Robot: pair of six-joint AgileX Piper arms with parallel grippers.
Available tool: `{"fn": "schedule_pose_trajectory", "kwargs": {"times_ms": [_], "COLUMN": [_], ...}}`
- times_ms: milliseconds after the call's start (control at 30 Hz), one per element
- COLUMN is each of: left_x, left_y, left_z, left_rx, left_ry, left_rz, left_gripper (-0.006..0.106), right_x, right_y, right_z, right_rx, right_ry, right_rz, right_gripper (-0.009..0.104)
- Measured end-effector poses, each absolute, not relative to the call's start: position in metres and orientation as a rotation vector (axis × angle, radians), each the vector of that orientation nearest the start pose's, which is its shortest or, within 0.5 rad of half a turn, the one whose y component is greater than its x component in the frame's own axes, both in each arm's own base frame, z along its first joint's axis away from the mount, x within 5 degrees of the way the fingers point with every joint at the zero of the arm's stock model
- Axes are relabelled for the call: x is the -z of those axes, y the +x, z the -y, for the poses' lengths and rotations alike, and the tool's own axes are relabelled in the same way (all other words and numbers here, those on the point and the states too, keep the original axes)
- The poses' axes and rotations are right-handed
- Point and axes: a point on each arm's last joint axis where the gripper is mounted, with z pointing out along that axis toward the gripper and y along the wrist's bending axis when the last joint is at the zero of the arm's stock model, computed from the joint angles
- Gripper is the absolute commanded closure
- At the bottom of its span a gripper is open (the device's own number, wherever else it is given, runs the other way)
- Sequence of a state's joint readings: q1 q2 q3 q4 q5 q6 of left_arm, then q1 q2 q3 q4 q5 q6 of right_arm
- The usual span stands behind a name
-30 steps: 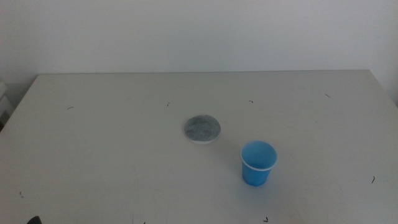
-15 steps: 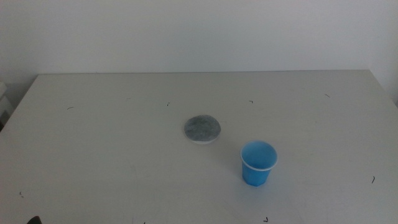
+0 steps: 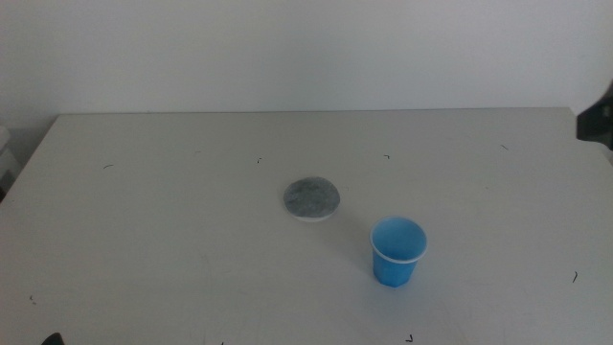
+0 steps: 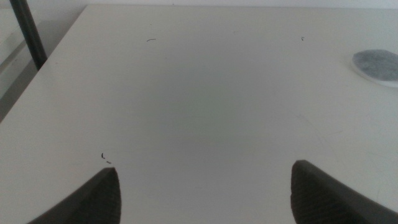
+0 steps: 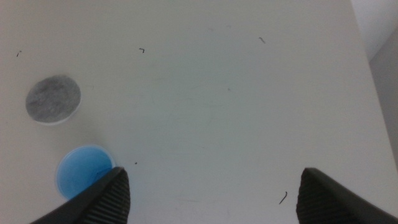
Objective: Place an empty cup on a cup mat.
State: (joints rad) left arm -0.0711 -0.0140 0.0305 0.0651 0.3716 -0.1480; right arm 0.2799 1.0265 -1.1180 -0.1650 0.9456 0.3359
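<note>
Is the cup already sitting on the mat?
No, the cup stands on the bare table, apart from the cup mat.

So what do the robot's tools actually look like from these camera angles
Both are parallel tools with two dark jaws, matte charcoal to black with rounded tips. The left tool and right tool show only those tips in their own wrist views; no cables, markings or labels are visible. In the middle view, a dark blocky piece of the right arm shows at the right edge.

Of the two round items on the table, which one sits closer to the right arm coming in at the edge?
The blue cup, upright and open-topped. The flat grey cup mat lies farther from the right gripper, toward the table's middle.
</note>
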Motion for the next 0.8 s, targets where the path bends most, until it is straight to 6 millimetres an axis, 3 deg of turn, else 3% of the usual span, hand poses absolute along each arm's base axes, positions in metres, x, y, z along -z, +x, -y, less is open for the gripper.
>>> {"fn": "schedule_pose_trajectory", "kwargs": {"times_ms": [200,400,533,800], "left_x": [-0.170,-0.170,-0.170,-0.170], "left_y": [0.053,0.053,0.053,0.053], "left_z": [0.002,0.002,0.002,0.002], "left_rx": [0.087,0.087,0.087,0.087], "left_ry": [-0.031,-0.031,-0.031,-0.031], "left_rz": [-1.872,-1.872,-1.872,-1.872], "left_gripper": [-0.005,-0.005,-0.005,-0.005], "right_x": [-0.387,-0.349,-0.324,-0.292], "right_y": [0.243,0.281,0.296,0.315], "right_z": [-0.084,-0.124,-0.140,-0.152], "right_rx": [-0.088,-0.054,-0.041,-0.046], "right_ry": [-0.048,-0.077,-0.062,0.066], "right_rz": [-2.482,-2.644,-2.704,-2.745], "right_gripper": [0.010,0.010,0.010,0.010]}}
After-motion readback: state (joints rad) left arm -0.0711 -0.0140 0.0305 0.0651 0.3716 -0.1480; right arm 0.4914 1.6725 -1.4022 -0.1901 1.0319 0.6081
